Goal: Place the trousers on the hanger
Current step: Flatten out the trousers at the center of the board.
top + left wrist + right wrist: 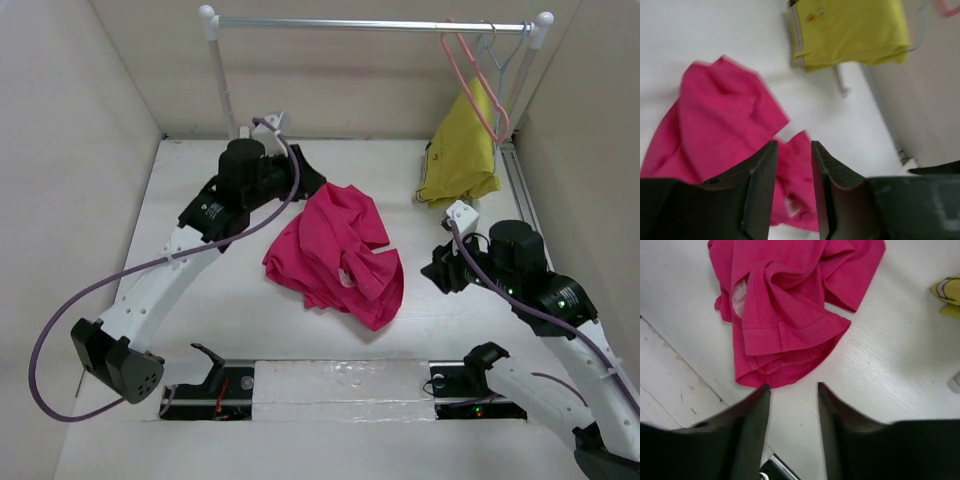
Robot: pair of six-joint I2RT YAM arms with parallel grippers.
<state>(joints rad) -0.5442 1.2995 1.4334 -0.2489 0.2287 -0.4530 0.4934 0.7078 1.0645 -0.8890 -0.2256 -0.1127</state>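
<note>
The trousers lie crumpled in a magenta heap on the white table, mid-table. They also show in the left wrist view and the right wrist view. The salmon-pink hanger hangs by its hook from the rail at the back right. My left gripper is open and empty, well above the heap's far left edge. My right gripper is open and empty, to the right of the heap, its fingertips just short of the cloth's hem.
A mustard-yellow garment hangs at the back right below the hangers. A pale blue-grey hanger hangs beside the pink one on the metal rail. Beige walls close in the table on the left, back and right.
</note>
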